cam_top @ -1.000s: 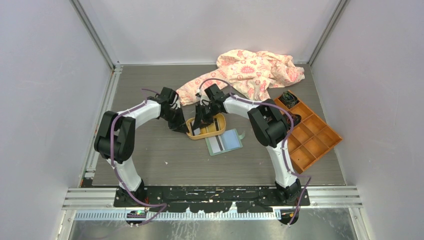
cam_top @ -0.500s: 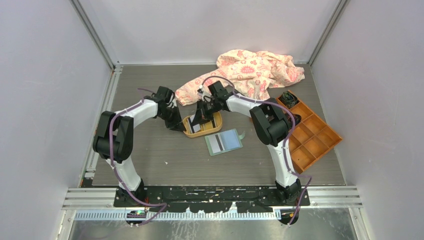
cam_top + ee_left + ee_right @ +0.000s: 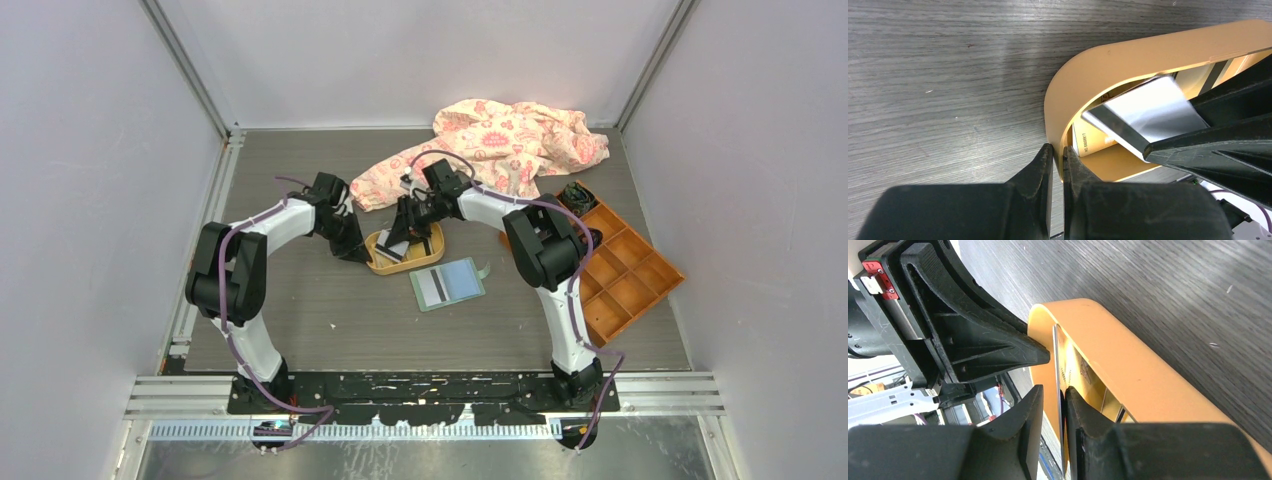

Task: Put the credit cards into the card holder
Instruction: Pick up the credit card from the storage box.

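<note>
Credit card [image 3: 1148, 112] stands tilted inside the orange tray [image 3: 1128, 60], between the right gripper [image 3: 1054, 395] fingers; gripped or loose, I cannot tell. Left gripper [image 3: 1058, 152] clenches the tray rim. Extraction step, I judge; next needs a firm pinch, then a carry to the card holder [image 3: 462, 280] just beside the tray.

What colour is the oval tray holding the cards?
Orange tray, best seen in the left wrist view.
</note>
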You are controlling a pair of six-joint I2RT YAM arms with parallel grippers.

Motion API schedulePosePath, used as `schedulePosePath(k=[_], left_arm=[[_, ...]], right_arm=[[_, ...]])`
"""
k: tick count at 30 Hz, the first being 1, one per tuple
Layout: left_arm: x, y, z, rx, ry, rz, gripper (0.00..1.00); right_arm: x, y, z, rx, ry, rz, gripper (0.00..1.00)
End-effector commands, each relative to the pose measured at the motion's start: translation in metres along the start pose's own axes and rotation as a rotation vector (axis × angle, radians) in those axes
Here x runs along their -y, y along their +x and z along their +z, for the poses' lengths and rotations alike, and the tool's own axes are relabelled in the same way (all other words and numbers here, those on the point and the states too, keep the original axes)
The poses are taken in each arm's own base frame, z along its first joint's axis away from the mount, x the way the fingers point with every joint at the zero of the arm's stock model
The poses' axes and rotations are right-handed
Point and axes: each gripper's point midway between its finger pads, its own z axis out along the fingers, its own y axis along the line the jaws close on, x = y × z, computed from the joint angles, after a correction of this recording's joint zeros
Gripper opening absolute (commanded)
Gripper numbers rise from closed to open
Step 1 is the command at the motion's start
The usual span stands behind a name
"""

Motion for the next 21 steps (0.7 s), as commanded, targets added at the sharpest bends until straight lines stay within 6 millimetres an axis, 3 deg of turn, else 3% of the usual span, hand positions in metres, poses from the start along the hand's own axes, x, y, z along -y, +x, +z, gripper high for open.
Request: schedulePosePath(k=[1, 11, 17, 21], left_arm=[[0.0283, -0.0151, -0.023, 0.066, 0.112, 0.044, 0.05], [0.0291, -0.0156, -0.0233, 0.067, 0.118, 0.043, 0.05], [0.0288, -0.0159, -0.0235, 0.067, 0.118, 0.042, 0.05], [0.0291, -0.0157, -0.0234, 0.066, 0.119, 0.043, 0.05]], right_arm=[[-0.0182, -0.0047, -0.0039, 0.011, -0.046, -0.031, 0.29], [-0.0147, -0.0053, -0.004, 0.017, -0.025, -0.03, 0.21], [-0.0147, -0.007, -0.0073, 0.029, -0.005, -0.044, 0.03], [-0.017, -0.0067, -0.0085, 0.026, -0.007, -0.051, 0.05]])
